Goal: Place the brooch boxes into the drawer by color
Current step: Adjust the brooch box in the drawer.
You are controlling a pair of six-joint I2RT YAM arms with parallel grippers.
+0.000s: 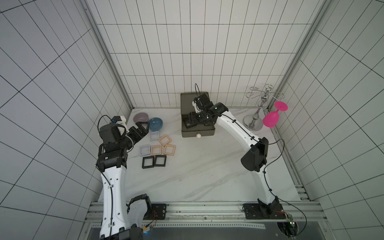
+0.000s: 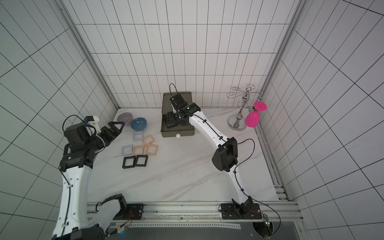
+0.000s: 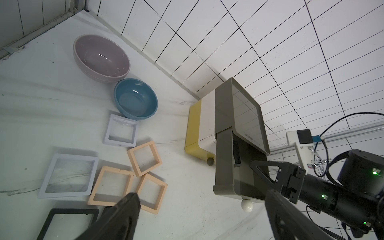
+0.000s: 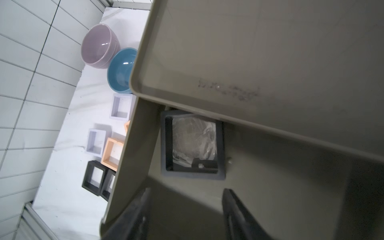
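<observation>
Sorting by colour: one in, seven to go

We see one black brooch box [image 4: 193, 145] lying flat inside the pulled-out olive top drawer [image 1: 205, 133] of the drawer chest [image 3: 207, 122]. The right gripper [image 4: 186, 193] hangs just over that drawer. Its fingers stand apart with nothing between them, clear of the box. The left gripper [image 1: 143, 129] hovers well to one side of the chest, fingers spread wide and empty.

Seven more boxes lie flat on the tabletop [image 1: 207, 166] on that same side of the chest: two lavender-white boxes [image 1: 144, 150], three peach boxes [image 1: 156, 150] and two black boxes [image 1: 148, 162]. Several touch their neighbours.

We judge these boxes light and stiff at the frame, with a thin clear film in the window that would dent easily. We would take each by two opposite outer edges of the frame and never press the centre. Touching neighbours leave little room for a finger, so the outermost boxes look easiest.

The tabletop is pale, marble-patterned and looks smooth, so a nudged box may slide. White tiled walls with dark joints close in three sides. A lilac bowl [image 1: 140, 117] and a blue bowl [image 1: 155, 123] sit behind the boxes, toward the back wall. A chrome glass rack [image 1: 256, 116] holding a pink glass [image 1: 270, 121] stands on the chest's other side.
</observation>
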